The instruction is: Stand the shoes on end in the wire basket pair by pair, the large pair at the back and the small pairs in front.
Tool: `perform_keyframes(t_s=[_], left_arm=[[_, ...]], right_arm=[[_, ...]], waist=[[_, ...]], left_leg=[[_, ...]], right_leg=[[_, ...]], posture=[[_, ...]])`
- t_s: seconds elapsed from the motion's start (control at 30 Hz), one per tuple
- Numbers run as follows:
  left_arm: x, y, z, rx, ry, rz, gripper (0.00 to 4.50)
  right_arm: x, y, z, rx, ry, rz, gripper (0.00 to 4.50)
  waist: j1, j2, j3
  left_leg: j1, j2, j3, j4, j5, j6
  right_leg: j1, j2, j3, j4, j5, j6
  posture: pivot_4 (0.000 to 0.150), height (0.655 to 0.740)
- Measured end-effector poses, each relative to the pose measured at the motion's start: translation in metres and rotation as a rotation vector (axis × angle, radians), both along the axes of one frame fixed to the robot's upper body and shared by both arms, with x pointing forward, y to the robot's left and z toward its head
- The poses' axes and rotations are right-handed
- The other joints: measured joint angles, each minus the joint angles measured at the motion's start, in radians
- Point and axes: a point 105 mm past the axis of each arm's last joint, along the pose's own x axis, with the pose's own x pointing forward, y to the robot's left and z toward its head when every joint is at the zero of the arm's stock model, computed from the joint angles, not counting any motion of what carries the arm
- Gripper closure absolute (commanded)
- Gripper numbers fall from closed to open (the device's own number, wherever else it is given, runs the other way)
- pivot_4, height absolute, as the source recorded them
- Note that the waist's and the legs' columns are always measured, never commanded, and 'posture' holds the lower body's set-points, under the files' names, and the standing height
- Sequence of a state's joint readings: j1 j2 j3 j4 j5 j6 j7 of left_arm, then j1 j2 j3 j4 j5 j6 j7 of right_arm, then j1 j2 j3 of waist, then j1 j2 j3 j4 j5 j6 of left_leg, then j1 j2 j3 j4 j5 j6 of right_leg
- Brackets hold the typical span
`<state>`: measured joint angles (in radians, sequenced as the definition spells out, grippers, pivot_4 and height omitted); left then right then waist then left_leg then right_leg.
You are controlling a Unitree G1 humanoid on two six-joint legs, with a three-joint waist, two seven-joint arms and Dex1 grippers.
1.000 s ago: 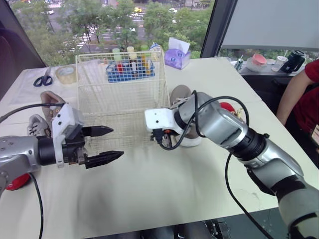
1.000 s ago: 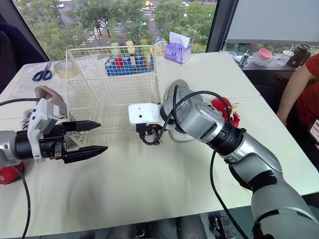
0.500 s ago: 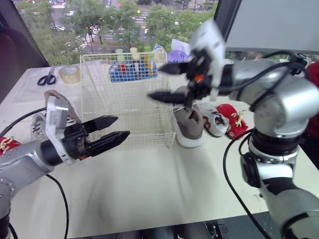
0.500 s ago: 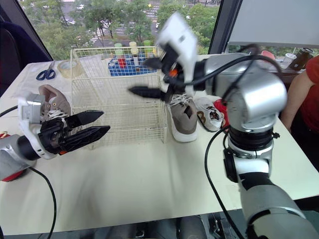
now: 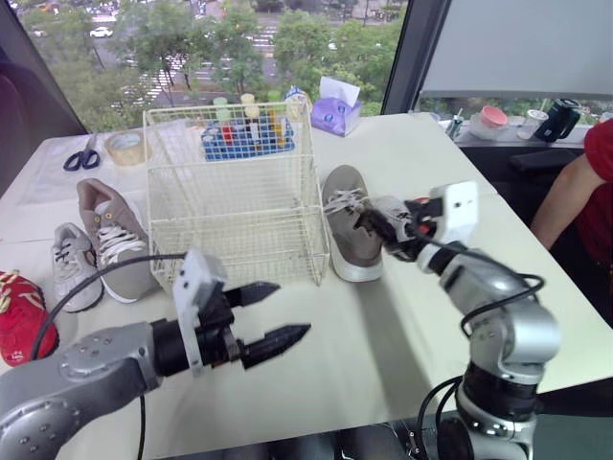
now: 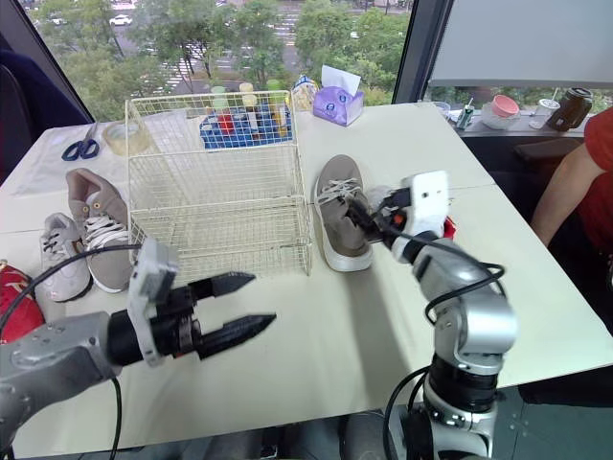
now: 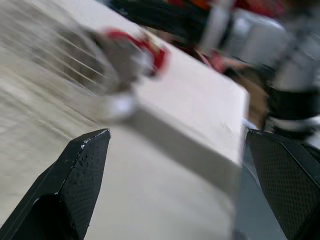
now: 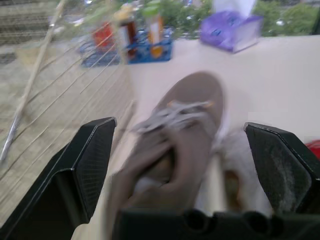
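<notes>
The empty wire basket [image 5: 235, 196] stands at the middle of the table. A large taupe shoe [image 5: 347, 225] lies just right of it, and its mate [image 5: 113, 235] lies left of the basket beside a small grey-white shoe [image 5: 72, 266] and a red shoe [image 5: 21, 316]. My right gripper [image 5: 375, 228] is open and hovers low beside the right-hand taupe shoe [image 8: 172, 142], with a small white shoe [image 8: 235, 172] and a red one [image 6: 446, 228] close behind it. My left gripper [image 5: 292, 307] is open and empty over the bare front of the table.
Behind the basket are a blue crate of bottles [image 5: 244, 134], a purple tissue box [image 5: 337, 113], a tape roll [image 5: 124, 146] and scissors [image 5: 79, 153]. A person in red [image 5: 586, 182] sits at the right, near a side table with cups [image 5: 493, 117].
The right arm swung up over the basket and came down beside the right taupe shoe, its gripper going from shut to open. The left gripper moved right along the table's front, staying open.
</notes>
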<state>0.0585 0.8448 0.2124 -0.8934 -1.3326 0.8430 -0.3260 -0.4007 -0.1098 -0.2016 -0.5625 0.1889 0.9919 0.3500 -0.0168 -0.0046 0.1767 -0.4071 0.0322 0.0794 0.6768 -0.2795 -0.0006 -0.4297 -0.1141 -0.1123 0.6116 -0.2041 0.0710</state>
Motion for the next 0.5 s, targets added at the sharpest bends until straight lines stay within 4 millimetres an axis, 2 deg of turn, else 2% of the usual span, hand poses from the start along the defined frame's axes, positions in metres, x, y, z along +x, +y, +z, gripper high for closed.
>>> perform_keyframes(t_s=[0.07,0.17,0.27,0.4,0.5], left_arm=[[-0.002,0.005,-0.009,0.048,0.016,-0.006,0.0],[-0.003,0.011,-0.017,0.078,0.037,-0.008,0.0],[0.0,0.016,-0.02,0.083,0.035,0.0,0.0],[0.006,0.02,-0.023,0.093,0.025,0.014,0.0],[0.008,0.021,-0.022,0.094,0.008,0.017,0.0]], right_arm=[[0.001,0.009,-0.004,0.001,-0.013,0.007,0.04],[0.004,0.011,-0.015,-0.011,-0.008,-0.004,0.04],[0.009,0.006,-0.034,-0.042,0.016,-0.041,0.04],[0.02,0.002,-0.047,-0.042,0.041,-0.089,0.04],[0.023,0.003,-0.048,-0.036,0.029,-0.101,0.94]], waist=[[0.004,0.0,0.0],[0.007,0.001,0.0],[0.005,0.001,0.0],[0.004,0.001,0.001],[0.005,0.001,0.001]], left_leg=[[0.0,0.0,0.0,0.0,0.0,0.0],[-0.001,0.001,-0.001,0.0,0.0,0.0],[-0.001,0.001,0.0,0.0,-0.001,0.001],[-0.002,0.001,0.0,-0.001,-0.001,0.001],[-0.001,0.001,-0.001,-0.002,-0.001,0.001]], right_leg=[[-0.001,0.0,0.0,0.0,-0.004,0.0],[0.0,-0.001,0.0,-0.002,-0.004,0.001],[0.0,-0.002,0.0,-0.003,-0.004,0.001],[-0.001,-0.002,0.0,-0.003,-0.004,0.0],[-0.001,-0.001,0.0,-0.003,-0.004,0.0]], posture=[[0.15,0.74],[0.15,0.74],[0.15,0.74],[0.15,0.74],[0.15,0.74]])
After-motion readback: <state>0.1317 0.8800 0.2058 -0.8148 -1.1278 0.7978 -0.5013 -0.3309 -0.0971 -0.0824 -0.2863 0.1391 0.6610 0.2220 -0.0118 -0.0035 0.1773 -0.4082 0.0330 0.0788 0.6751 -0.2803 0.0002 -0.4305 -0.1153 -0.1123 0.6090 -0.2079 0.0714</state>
